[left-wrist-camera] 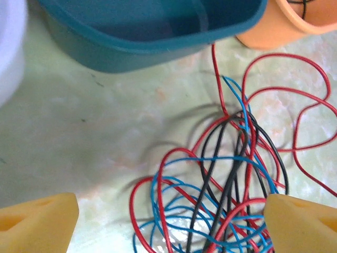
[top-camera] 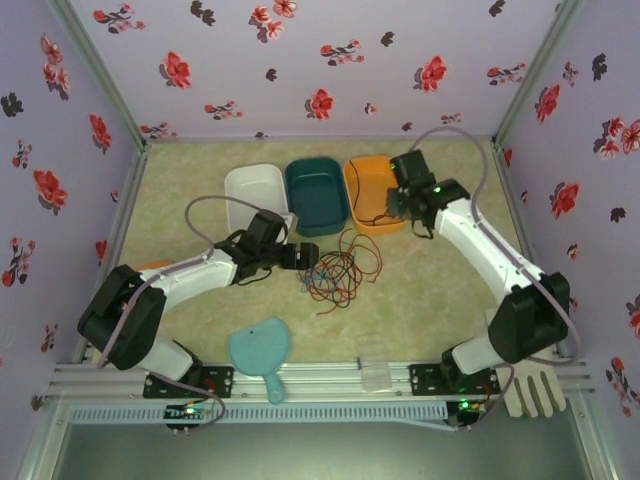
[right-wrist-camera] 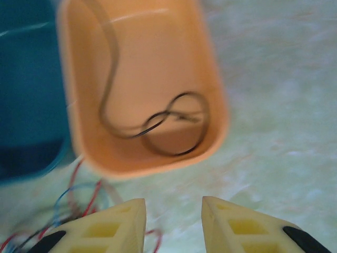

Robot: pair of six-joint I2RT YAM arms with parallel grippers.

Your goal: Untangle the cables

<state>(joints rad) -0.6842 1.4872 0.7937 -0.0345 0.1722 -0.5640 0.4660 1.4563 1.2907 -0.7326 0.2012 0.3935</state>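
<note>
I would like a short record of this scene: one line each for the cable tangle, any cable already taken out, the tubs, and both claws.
tangle: red, blue and black thin cables knotted on the table, in front of the teal plastic tub
separated: one black cable lying inside the orange plastic tub
third tub: white plastic tub, beside the teal one
left claw: wide open, over the tangle
right claw: open, nothing between its fingers, near the orange tub
</note>
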